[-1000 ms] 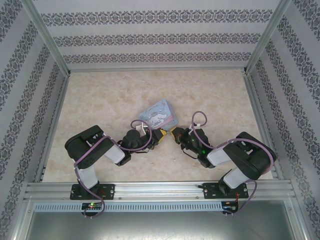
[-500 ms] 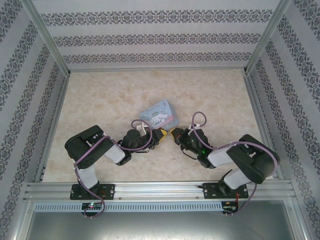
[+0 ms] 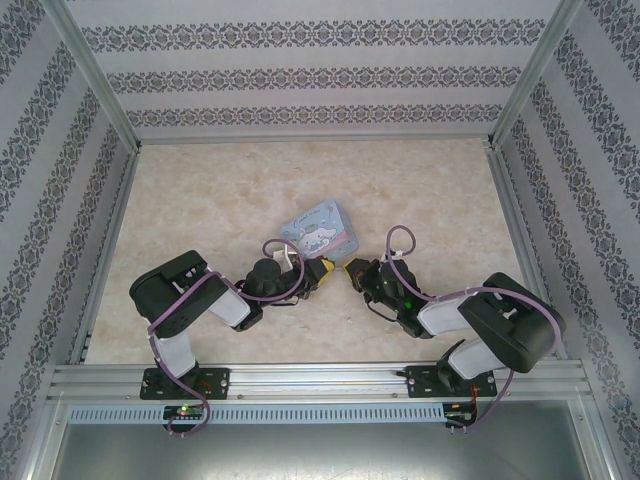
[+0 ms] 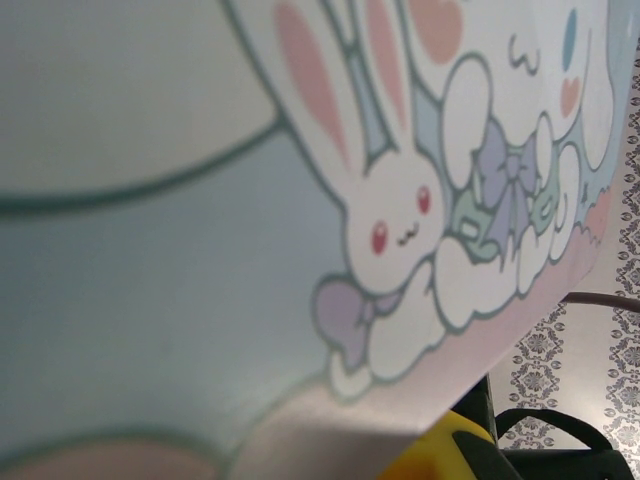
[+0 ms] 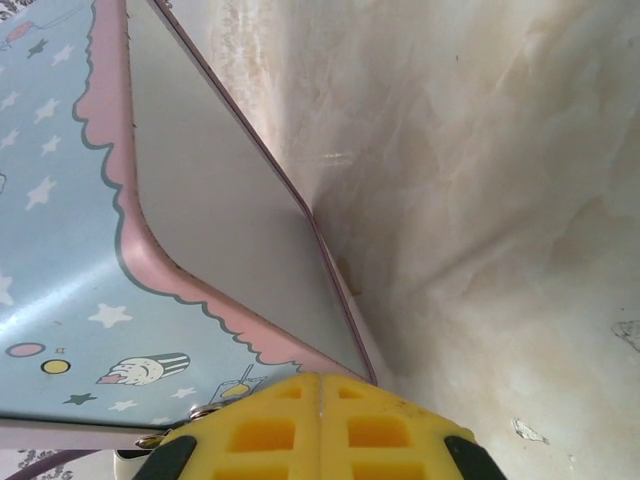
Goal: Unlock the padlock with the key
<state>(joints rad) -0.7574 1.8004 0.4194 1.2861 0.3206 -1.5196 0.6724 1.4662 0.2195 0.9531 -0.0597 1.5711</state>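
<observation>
cartoon tin (image 3: 322, 230), right end effector (image 5: 320, 384) closed beside

right pincer (image 5: 320, 398): jaws together | tin (image 5: 70, 270): corner just beside it | table (image 5: 500, 200): marbled

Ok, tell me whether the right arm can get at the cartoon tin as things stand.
Probably yes. The right gripper, shut, sits right at an edge of the tin with nothing between, bare table alongside. The left gripper is close by at the same corner, so room looks tight.
</observation>
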